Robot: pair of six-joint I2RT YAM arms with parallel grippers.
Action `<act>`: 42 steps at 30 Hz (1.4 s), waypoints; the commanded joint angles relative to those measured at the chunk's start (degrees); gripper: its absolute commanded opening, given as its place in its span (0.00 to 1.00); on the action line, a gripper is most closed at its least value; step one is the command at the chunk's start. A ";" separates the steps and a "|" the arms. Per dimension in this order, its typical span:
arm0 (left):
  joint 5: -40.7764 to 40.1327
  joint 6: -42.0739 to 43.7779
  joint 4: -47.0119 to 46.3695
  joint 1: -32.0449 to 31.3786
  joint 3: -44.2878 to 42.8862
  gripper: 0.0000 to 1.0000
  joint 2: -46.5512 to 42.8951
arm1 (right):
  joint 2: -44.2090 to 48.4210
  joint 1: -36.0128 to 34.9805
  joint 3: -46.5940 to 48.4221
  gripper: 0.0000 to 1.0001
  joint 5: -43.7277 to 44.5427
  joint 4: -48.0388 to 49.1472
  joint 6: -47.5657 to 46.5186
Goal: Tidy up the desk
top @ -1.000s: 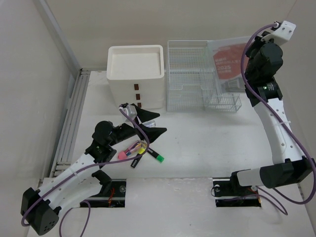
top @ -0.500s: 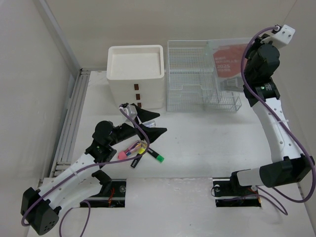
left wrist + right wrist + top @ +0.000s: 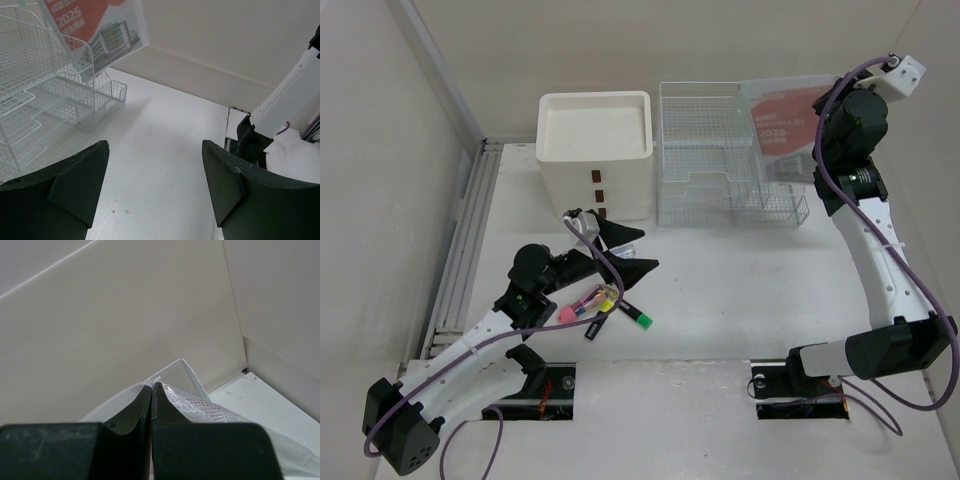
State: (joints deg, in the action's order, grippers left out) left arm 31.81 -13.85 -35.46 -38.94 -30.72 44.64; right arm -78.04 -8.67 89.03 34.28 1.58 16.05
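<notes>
The white desk (image 3: 740,290) carries several markers (image 3: 590,302) near my left arm, one with a green cap (image 3: 640,319). My left gripper (image 3: 638,252) hovers just right of them, open and empty, with bare desk (image 3: 160,130) between its fingers (image 3: 75,180). High at the back right, my right gripper (image 3: 825,105) is shut on the top edge of a clear mesh-textured pouch (image 3: 200,400). The pouch (image 3: 782,125) holds a red-and-white booklet marked 2025 (image 3: 95,30) and stands in the right end of the white wire rack (image 3: 705,150).
A white drawer unit (image 3: 595,150) with brown handles stands at the back, left of the wire rack (image 3: 30,90). A small wire basket (image 3: 775,205) sits at the rack's front right. Beige walls enclose the desk; a metal rail (image 3: 470,230) runs along the left edge.
The right wrist has shifted slightly to the right while keeping its hold on the pouch. The left arm and the markers have not moved.
</notes>
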 commanded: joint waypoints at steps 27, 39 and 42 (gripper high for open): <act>-2.37 1.37 2.86 -0.26 -0.66 0.72 -2.63 | 9.57 0.14 -5.36 0.00 -11.69 1.23 11.81; -2.37 1.89 2.86 -0.26 -1.18 0.72 -1.58 | 10.19 0.14 -8.26 0.00 -16.00 1.23 9.18; -2.37 1.89 2.33 -0.26 -1.18 0.72 -0.87 | 9.66 0.14 -6.34 0.00 -13.46 1.23 8.56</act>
State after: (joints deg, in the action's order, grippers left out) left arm 29.45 -12.62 -30.48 -38.94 -30.72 43.79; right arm -69.34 -8.60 80.16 20.58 -0.49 25.43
